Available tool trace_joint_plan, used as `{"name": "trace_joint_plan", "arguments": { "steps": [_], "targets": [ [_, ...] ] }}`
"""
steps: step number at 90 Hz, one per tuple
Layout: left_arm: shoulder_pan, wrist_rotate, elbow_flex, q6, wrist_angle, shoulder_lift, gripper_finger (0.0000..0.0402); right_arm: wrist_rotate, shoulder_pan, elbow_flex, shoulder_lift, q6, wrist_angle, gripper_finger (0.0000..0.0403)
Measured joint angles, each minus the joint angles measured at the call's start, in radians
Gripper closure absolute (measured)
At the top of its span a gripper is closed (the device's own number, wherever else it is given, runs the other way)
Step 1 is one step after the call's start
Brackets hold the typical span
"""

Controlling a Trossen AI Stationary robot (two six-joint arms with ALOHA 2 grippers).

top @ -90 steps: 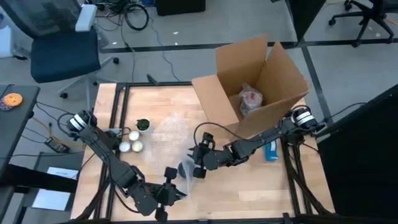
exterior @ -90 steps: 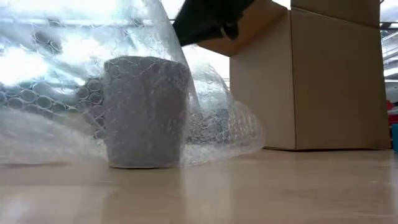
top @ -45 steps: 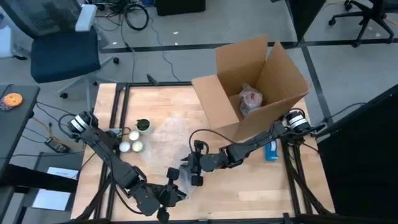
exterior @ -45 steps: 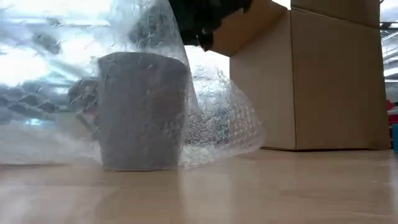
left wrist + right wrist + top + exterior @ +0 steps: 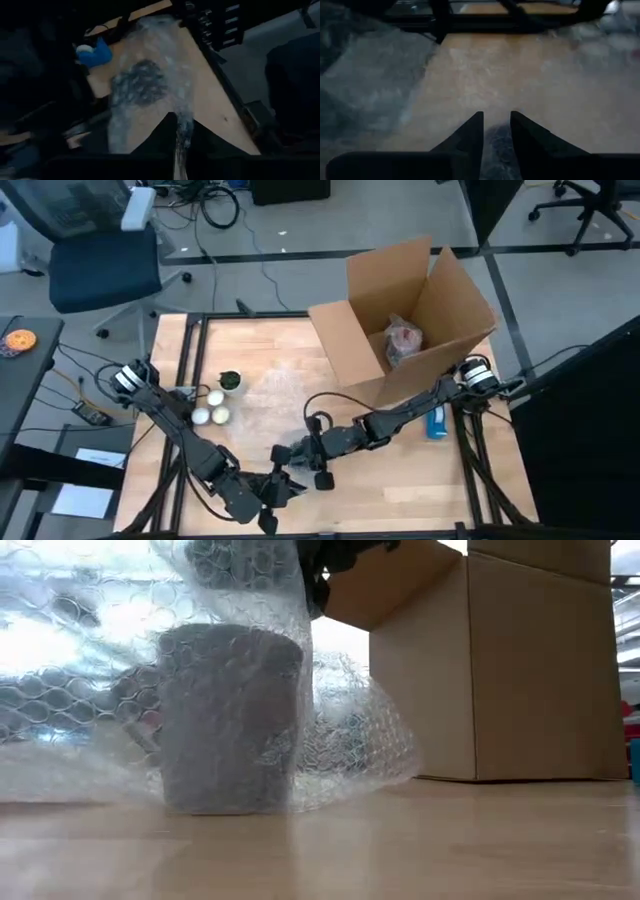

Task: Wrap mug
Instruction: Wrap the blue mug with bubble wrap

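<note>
A grey mug (image 5: 230, 718) stands upright on its base on the wooden table, behind a clear bubble wrap sheet (image 5: 90, 660) that drapes over and around it. In the left wrist view the mug (image 5: 142, 82) shows as a dark shape under the wrap. My left gripper (image 5: 272, 492) is near the table's front edge, shut on the wrap. My right gripper (image 5: 316, 460) is just right of the mug, shut on wrap; in the low view it shows dark above the mug (image 5: 325, 560). My left gripper pinches a gathered strip of the bubble wrap (image 5: 180, 142) between its two fingers, coming from the table's near side. The wrap runs from the fingers up over the mug, drawn into a narrow fold at the hold. My right gripper has bubble wrap (image 5: 496, 137) between its two fingers (image 5: 472, 131), which stand close together. It comes from the table's right, above the mug's height. Which edge of the sheet it has cannot be told.
An open cardboard box (image 5: 410, 320) with a wrapped item (image 5: 403, 340) inside stands at the back right; it shows at the right in the low view (image 5: 500, 670). A blue object (image 5: 436, 423) lies by the box. Small round items (image 5: 212, 408) sit at the left.
My right gripper has gone toward the table's near edge and a little left, carrying the bubble wrap up and over the mug's top. My left gripper has shifted slightly to the right. The mug has stayed upright in place.
</note>
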Motion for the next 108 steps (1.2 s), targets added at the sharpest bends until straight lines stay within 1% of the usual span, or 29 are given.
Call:
{"name": "trace_joint_plan", "arguments": {
  "steps": [12,30,45,63,75,97,108],
  "targets": [
    [0.003,-0.027,0.000,-0.009,-0.018,0.000,0.0402,-0.087,0.000,0.000,0.000,0.041,-0.017,0.0330],
    [0.011,-0.070,0.000,-0.055,-0.084,0.000,0.0402,-0.107,0.000,0.000,-0.009,0.061,-0.073,0.0330],
    [0.026,-0.102,0.000,-0.101,-0.135,0.000,0.0402,-0.168,0.000,0.000,-0.021,0.087,-0.106,0.0330],
    [0.038,-0.105,0.000,-0.124,-0.152,0.000,0.0402,-0.234,-0.003,0.000,-0.031,0.140,-0.135,0.0330],
    [0.042,-0.109,0.000,-0.123,-0.158,0.000,0.0402,-0.251,-0.005,0.000,-0.040,0.158,-0.161,0.0330],
    [0.071,-0.118,-0.002,-0.108,-0.180,0.000,0.0402,-0.249,-0.007,0.000,-0.060,0.166,-0.219,0.0330],
    [0.086,-0.119,-0.024,-0.117,-0.180,0.000,0.0402,-0.196,-0.005,0.000,-0.106,0.173,-0.299,0.0330]
  ]
}}
